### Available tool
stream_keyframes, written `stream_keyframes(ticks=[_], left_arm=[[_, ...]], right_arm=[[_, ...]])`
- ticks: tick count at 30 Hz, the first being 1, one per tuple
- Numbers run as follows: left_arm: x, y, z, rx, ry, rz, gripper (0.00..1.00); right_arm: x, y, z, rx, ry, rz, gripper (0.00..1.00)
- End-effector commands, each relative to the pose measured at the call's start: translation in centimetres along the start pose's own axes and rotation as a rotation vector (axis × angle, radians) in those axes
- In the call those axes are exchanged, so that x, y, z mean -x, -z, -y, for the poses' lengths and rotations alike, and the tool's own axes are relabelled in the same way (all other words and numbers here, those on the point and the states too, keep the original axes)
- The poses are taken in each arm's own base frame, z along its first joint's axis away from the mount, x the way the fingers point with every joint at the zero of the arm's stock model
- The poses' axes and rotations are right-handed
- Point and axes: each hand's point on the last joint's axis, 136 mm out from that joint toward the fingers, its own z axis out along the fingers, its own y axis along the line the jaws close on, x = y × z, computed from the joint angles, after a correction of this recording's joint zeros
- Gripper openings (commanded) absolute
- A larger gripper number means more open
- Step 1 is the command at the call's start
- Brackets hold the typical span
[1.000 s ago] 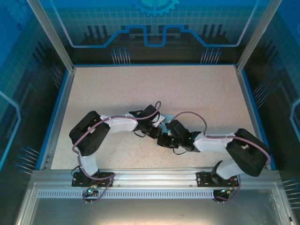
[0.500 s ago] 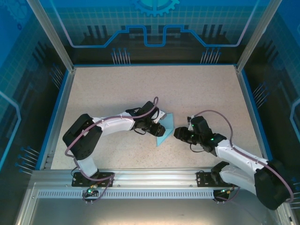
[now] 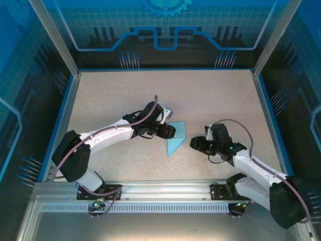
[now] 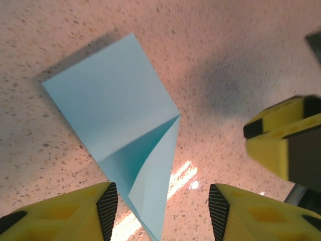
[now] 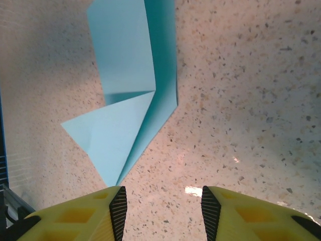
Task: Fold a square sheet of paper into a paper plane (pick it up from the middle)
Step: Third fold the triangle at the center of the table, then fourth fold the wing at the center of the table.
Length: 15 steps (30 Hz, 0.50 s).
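Note:
The light-blue sheet of paper [image 3: 175,138] lies flat mid-table, folded into a pointed shape with layered flaps. In the left wrist view the paper [image 4: 113,105] tapers to a point that runs down between my fingers. My left gripper [image 3: 171,131] hovers at the paper's left edge, open [image 4: 163,203], gripping nothing. My right gripper [image 3: 193,144] stands open just right of the paper, apart from it. In the right wrist view the paper [image 5: 128,80] lies ahead and to the left of the right gripper [image 5: 163,203], with bare table between the pads. The right gripper's yellow fingers [image 4: 283,145] show at the right of the left wrist view.
The speckled tabletop [image 3: 125,95] is bordered by a blue rim and metal frame posts [image 3: 55,40]. Both arms' bases sit on the aluminium rail [image 3: 165,188] at the near edge. Cables loop over both forearms.
Both grippers have opened and let go of the paper, which now lies on the table. The right arm drew back to the right; the left arm rose.

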Motion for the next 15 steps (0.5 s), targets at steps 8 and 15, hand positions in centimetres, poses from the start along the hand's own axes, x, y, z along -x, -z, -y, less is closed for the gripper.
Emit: stream_keyframes(ticks=[8,15], left_arm=[[-1.1,-1.1,2.8,-0.198,0.158,-0.087,0.19],[-3.6,-4.1,0.6,-0.139,0.234,-0.174,0.12]], right_arm=[[1.4,-1.3,-2.6,0.101,0.023,-0.057,0.46],[1.8,-2.0,-3.2,0.125,0.029,-0.075,0.48]])
